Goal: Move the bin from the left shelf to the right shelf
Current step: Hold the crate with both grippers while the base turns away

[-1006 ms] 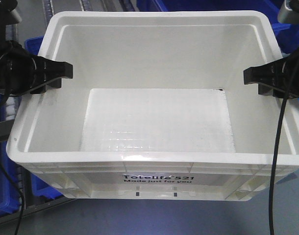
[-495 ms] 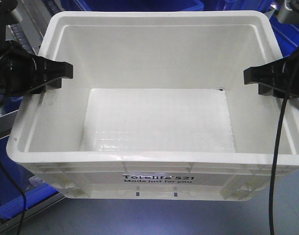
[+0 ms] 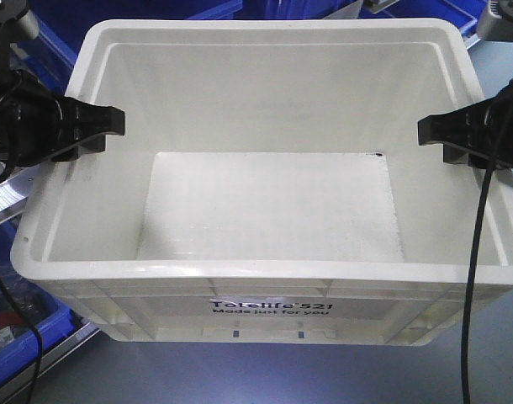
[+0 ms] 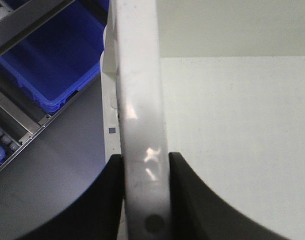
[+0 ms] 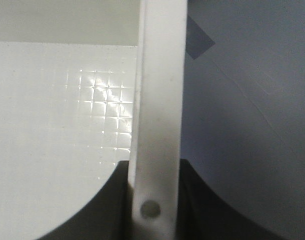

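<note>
My left end effector (image 3: pixel 97 135) and right end effector (image 3: pixel 441 141) clamp the bin (image 3: pixel 265 93) rim, its underside hidden; blue bins (image 3: pixel 17 358) have shifted.

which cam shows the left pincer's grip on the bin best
Left wrist view: the left pincer clamps the bin rim from both sides. The front view shows that pincer only from above, at the left wall; the right wrist view misses it.

front view looks down into the bin (image 3: pixel 265 93); 2 wrist views, close up, along its opposite rims
</note>
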You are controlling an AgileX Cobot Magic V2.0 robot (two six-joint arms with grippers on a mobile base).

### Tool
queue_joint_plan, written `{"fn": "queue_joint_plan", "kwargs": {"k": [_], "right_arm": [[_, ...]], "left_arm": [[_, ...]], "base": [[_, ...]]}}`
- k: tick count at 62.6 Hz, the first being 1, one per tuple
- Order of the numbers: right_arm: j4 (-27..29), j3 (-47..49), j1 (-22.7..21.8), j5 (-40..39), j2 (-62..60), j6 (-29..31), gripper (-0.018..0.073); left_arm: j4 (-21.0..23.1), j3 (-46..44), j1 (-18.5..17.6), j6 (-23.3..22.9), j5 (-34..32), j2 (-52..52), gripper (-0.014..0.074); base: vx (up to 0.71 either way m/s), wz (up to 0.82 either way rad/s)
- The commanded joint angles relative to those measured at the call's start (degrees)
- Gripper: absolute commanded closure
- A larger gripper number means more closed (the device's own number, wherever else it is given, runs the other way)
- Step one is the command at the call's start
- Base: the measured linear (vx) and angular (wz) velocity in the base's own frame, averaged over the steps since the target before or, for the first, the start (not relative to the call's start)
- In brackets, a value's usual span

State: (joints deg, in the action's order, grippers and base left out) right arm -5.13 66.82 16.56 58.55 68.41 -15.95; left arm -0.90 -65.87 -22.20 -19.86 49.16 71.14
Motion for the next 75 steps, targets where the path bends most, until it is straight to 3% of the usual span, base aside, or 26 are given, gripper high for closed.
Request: {"fn": "queue_joint_plan", "kwargs": {"k": [1, 75], "right_arm": [[-4.9, 2.1, -0.7, -5.0, -2.1, 0.3, 0.0559], [-4.9, 2.1, -0.7, -5.0, -2.1, 0.3, 0.0559]], "left_arm": [[-1.7, -2.2, 0.1, 1.0, -4.8, -2.7, 0.0524], [-1.7, -2.2, 0.1, 1.0, -4.8, -2.7, 0.0524]], "base": [[-0.03, -0.39], [0.06, -0.43]]}}
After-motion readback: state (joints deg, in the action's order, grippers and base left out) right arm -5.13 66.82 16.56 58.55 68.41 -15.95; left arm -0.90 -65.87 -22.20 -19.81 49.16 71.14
